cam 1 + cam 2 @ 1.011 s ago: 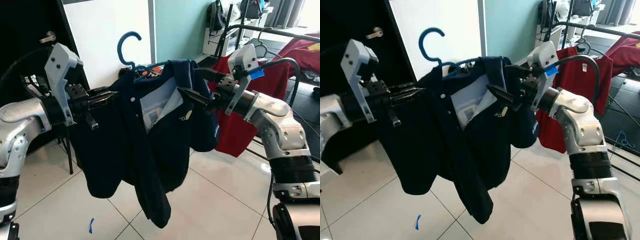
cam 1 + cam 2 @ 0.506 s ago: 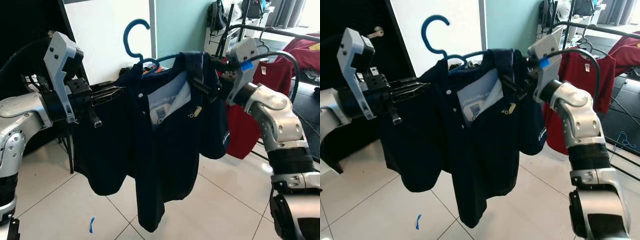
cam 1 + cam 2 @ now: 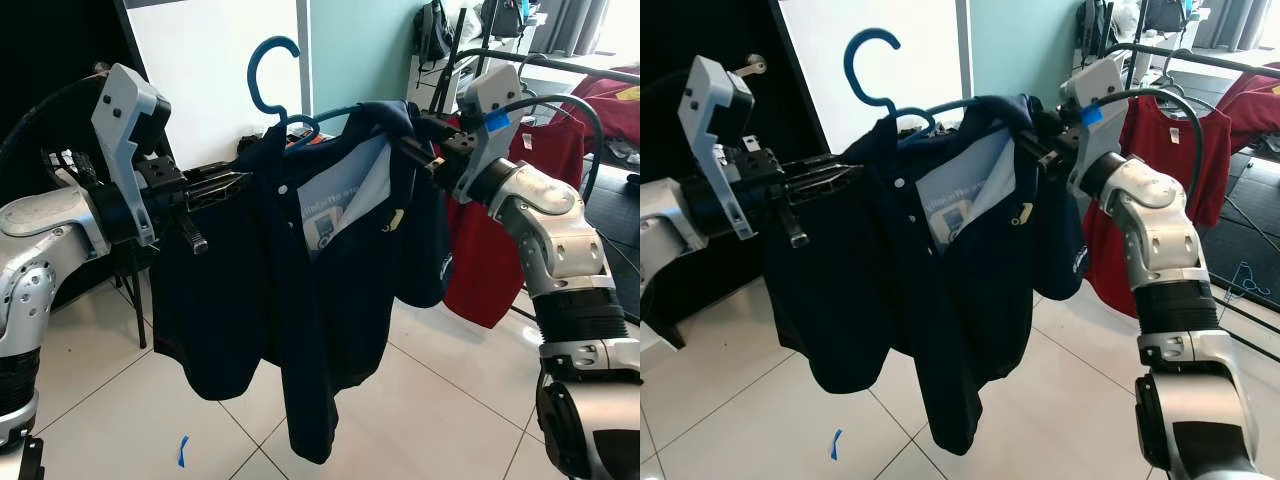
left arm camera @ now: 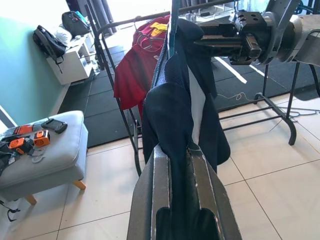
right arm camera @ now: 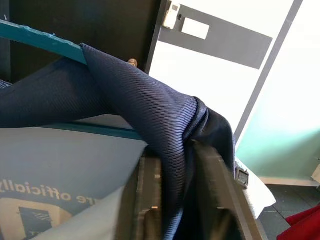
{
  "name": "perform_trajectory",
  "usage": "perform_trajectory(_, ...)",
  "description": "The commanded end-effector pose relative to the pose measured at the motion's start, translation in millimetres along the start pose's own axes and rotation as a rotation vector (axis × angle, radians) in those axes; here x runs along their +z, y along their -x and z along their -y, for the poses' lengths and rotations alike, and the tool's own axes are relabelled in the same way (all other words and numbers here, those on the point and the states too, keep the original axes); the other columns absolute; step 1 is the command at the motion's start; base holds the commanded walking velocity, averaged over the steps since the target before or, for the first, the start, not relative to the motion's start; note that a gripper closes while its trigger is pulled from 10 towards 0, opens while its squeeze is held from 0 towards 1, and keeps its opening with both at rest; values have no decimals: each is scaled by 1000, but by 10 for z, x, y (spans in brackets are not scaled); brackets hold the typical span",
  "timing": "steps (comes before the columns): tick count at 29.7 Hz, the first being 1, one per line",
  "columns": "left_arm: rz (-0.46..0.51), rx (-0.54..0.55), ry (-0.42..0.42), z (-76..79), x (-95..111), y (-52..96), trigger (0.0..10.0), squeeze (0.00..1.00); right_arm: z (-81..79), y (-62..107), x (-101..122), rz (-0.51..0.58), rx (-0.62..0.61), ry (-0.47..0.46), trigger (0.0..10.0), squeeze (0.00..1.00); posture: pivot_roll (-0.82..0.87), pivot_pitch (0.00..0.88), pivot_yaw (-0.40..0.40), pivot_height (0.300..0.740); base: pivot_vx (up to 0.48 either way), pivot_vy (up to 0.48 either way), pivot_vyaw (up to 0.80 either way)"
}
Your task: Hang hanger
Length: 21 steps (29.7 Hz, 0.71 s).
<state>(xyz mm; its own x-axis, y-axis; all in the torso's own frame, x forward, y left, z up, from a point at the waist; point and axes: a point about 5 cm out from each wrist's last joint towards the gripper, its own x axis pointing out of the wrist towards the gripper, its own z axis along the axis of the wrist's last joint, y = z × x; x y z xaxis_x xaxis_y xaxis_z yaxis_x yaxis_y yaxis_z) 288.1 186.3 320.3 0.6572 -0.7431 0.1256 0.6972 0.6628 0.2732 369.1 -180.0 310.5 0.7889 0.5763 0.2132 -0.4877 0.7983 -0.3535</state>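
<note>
Navy shirt (image 3: pixel 320 290) on blue hanger (image 3: pixel 270 75) lifted, shifted toward rack (image 3: pixel 560 62) at 2 o'clock. Left end effector (image 3: pixel 225 185), right end effector (image 3: pixel 415 150) both clamped on shirt. Hanging not yet done.

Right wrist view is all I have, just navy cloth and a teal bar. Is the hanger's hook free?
Observer: Yes, the blue hanger hook points up, caught on nothing.
Operator: Where's the left end effector?
Observer: The left end effector grips the navy shirt at its other shoulder.
Operator: Any rail nearby?
Observer: A black clothes rack stands behind the right end effector, with a red garment hanging on it.
</note>
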Motion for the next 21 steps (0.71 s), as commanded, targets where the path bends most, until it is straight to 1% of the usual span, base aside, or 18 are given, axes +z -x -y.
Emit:
perform_trajectory(1,19,8,-22,2,59,0,10000,0,8,-26,28,17,-8,-2,0,0,-62,0,56,740,0,0,0)
perform_trajectory(2,19,8,-22,2,59,0,10000,0,8,-26,28,17,-8,-2,0,0,-62,0,56,740,0,0,0)
perform_trajectory(4,-71,-15,-106,47,-88,3,10000,0,8,-30,35,22,-6,-5,0,0,-63,0,55,740,0,0,0)
perform_trajectory(5,-71,-15,-106,47,-88,3,10000,0,8,-30,35,22,-6,-5,0,0,-63,0,55,740,0,0,0)
perform_trajectory(6,-107,-34,-141,78,-153,11,10000,0,9,-30,39,23,-5,-5,0,0,-64,0,55,740,0,0,0)
perform_trajectory(7,-167,-70,-208,130,-257,30,10000,0,13,-31,43,24,-4,-5,0,0,-65,0,55,740,0,0,0)
perform_trajectory(8,-167,-70,-208,130,-257,30,10000,0,13,-31,43,24,-4,-5,0,0,-65,0,55,740,0,0,0)
perform_trajectory(9,-205,-97,-249,168,-324,44,10000,0,17,-32,43,24,-3,-5,0,0,-65,0,55,740,0,0,0)
perform_trajectory(10,-224,-137,-269,226,-387,65,10000,0,24,-33,47,24,-3,-5,0,0,-68,0,55,740,0,0,0)
perform_trajectory(11,-224,-137,-269,226,-387,65,10000,0,24,-33,47,24,-3,-5,0,0,-68,0,55,740,0,0,0)
perform_trajectory(12,-219,-183,-270,303,-431,82,10000,0,35,-32,50,23,-4,-4,0,0,-65,0,54,740,0,0,0)
perform_trajectory(13,-192,-217,-260,373,-437,90,10000,0,48,-32,47,20,-5,-3,0,0,-63,0,53,740,0,0,0)
perform_trajectory(14,-192,-217,-260,373,-437,90,10000,0,48,-32,47,20,-5,-3,0,0,-63,0,53,740,0,0,0)
perform_trajectory(15,-162,-243,-250,432,-432,94,10000,0,56,-32,44,16,-6,-1,0,0,-63,0,53,740,0,0,0)
perform_trajectory(16,-162,-243,-250,432,-432,94,10000,0,56,-32,44,16,-6,-1,0,0,-63,0,53,740,0,0,0)
perform_trajectory(18,-108,-290,-227,547,-406,78,10000,0,46,-45,30,10,0,-1,0,0,-60,0,48,740,0,0,0)
perform_trajectory(19,-108,-290,-227,547,-406,78,10000,0,46,-45,30,10,0,-1,0,0,-60,0,48,740,0,0,0)
perform_trajectory(21,-91,-313,-228,616,-421,47,10000,0,26,-61,24,8,8,-2,0,0,-61,0,48,740,0,0,0)
